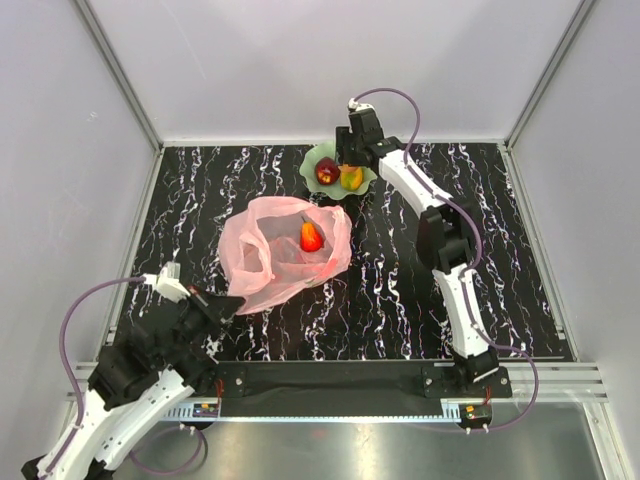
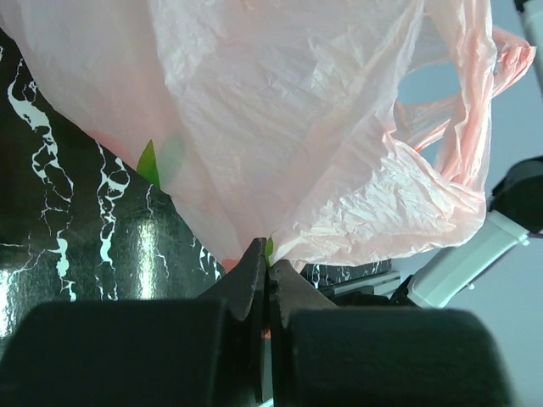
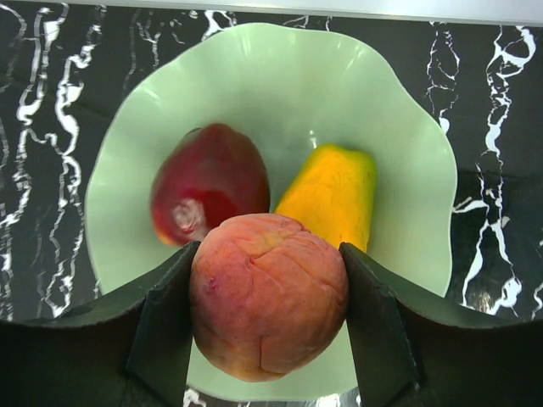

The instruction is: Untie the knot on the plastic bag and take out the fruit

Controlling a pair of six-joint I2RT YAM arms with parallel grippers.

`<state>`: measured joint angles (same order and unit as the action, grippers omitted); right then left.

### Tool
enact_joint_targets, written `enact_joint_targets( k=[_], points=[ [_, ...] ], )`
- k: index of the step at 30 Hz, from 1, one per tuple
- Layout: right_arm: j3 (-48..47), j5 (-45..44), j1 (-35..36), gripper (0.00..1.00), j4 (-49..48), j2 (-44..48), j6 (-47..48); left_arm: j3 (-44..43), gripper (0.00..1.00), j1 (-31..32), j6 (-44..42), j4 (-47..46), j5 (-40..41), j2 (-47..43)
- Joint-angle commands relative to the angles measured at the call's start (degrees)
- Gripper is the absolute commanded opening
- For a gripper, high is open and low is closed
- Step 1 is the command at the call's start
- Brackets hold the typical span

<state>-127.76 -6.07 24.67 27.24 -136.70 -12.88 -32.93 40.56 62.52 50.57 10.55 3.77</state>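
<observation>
Pink plastic bag (image 1: pixel 262 262) lies mid-table, its handles apparently untied, with a small red fruit (image 1: pixel 311 237) inside. My right gripper (image 3: pixel 267 271) has its jaws spread wide around an orange peach (image 3: pixel 267 314), both pads touching its sides, above the green dish (image 3: pixel 407 144) holding a dark red apple (image 3: pixel 208 182) and a yellow mango (image 3: pixel 331 195). I'd lower the peach onto the bare near side before releasing, so nothing rolls. My left gripper (image 2: pixel 266 254) has its jaws pressed together, pinching the bag's edge.
</observation>
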Motion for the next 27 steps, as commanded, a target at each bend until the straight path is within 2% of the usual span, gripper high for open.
enact_joint_targets(
  k=[1, 3, 4, 6, 7, 15, 19, 23, 27],
  points=[
    [-8.19, 1.67, -1.11, 0.50, 2.02, -2.33, -0.39, -1.18, 0.00, -0.04, -1.18, -1.43, 1.41, 1.41],
    [-8.20, 2.20, -1.63, 0.62, 1.94, -2.52, -0.04, -0.47, 0.00, -0.04, -0.91, -2.31, 1.15, 1.42],
    [-7.42, 2.11, -1.73, 0.77, 1.76, -2.17, 0.05, -0.12, 0.00, -0.04, -1.00, -3.45, 1.06, 1.50],
    [-5.93, 2.20, -1.99, 0.88, 0.45, 0.11, 0.75, 0.67, 0.00, -0.04, -1.17, -4.24, 0.71, 2.11],
    [-4.35, 2.11, -2.16, 1.00, 0.01, 1.08, 1.10, 1.02, 0.00, -0.04, -1.44, -5.20, 0.53, 2.55],
    [1.19, 0.18, -2.34, 1.00, 0.26, 15.22, 2.60, 8.82, 0.00, 0.05, -3.20, -15.57, -5.09, 5.98],
    [12.76, 1.05, -2.17, 1.00, -1.75, 27.34, 1.46, 12.79, 0.00, -0.04, -2.67, -18.39, -5.89, 4.85],
    [21.58, 5.36, -2.08, 1.00, -2.20, 40.08, -0.11, 14.29, 0.00, -0.04, -2.32, -19.80, -6.68, 3.35],
    [30.45, 18.59, 0.63, 1.00, -4.30, 48.89, -0.04, 15.08, 0.00, -0.04, -2.76, -22.26, -7.47, 4.14]
  ],
)
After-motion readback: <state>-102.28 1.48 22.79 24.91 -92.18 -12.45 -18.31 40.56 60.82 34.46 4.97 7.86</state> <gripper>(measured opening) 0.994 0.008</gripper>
